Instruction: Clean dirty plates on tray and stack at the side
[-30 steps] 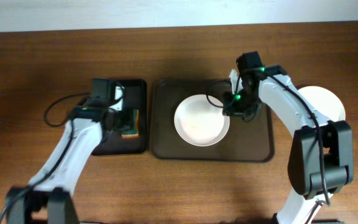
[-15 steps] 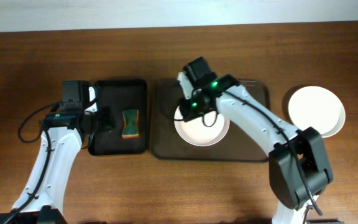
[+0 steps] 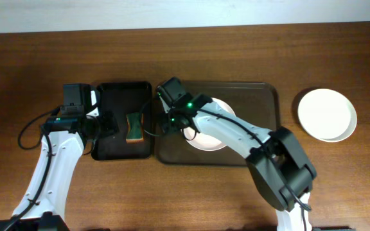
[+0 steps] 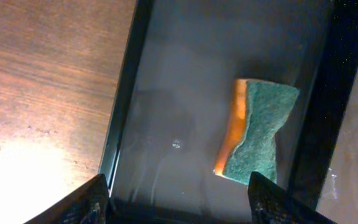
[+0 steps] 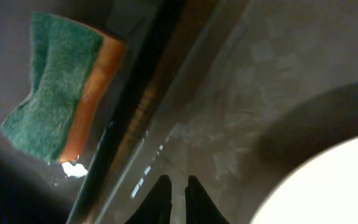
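One white plate [image 3: 212, 136] lies in the middle of the dark-brown tray [image 3: 262, 125], partly under my right arm; it also shows in the right wrist view [image 5: 334, 186]. Another white plate [image 3: 327, 114] sits on the table at the far right; I cannot tell if others lie under it. No mint-green plate shows. My right gripper [image 3: 167, 126] is shut and empty, low over the brown tray's left edge [image 5: 178, 193]. My left gripper [image 3: 106, 123] is open and empty at the black tray's left rim [image 4: 182, 208].
A green and orange sponge [image 3: 133, 126] lies in the narrow black tray [image 3: 117, 96] left of the brown tray; it shows in both wrist views [image 4: 253, 137] [image 5: 58, 115]. Bare wooden table lies all round the trays.
My right arm swept left across the brown tray, from the plate's right side to the tray's left edge. My left arm drew back off the sponge to the black tray's left rim, then stayed.
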{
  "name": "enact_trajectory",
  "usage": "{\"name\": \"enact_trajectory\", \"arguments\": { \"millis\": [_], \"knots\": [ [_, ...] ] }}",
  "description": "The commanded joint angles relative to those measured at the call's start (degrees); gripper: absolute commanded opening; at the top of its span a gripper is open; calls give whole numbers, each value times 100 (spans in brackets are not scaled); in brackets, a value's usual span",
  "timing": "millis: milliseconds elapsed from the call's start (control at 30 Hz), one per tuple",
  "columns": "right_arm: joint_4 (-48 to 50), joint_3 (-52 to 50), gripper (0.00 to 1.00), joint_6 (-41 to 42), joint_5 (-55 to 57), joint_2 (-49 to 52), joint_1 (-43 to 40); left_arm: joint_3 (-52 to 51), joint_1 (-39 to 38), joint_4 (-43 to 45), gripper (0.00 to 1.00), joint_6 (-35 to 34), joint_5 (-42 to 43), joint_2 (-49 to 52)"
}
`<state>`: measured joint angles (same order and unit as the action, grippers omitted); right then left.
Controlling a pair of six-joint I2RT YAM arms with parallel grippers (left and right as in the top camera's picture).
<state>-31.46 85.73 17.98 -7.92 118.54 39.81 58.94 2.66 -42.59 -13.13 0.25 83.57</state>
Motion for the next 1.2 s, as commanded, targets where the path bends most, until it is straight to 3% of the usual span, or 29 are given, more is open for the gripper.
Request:
{"name": "enact_trajectory", "arguments": {
  "millis": [0, 300, 1067, 1167],
  "knots": [
    [142, 70, 11, 595, 74, 291, 37, 26, 48, -101, 68, -63, -369, -79],
    [476, 70, 12, 984, -345, 555, 42, 26, 562, -315, 73, -422, -415, -79],
    [975, 70, 16, 1117, -1036, 796, 372, 24, 566, -337, 80, -422, -415, -79],
    [787, 74, 27, 909, -977, 721, 350, 26, 566, -337, 82, -420, -415, -79]
  ]
}}
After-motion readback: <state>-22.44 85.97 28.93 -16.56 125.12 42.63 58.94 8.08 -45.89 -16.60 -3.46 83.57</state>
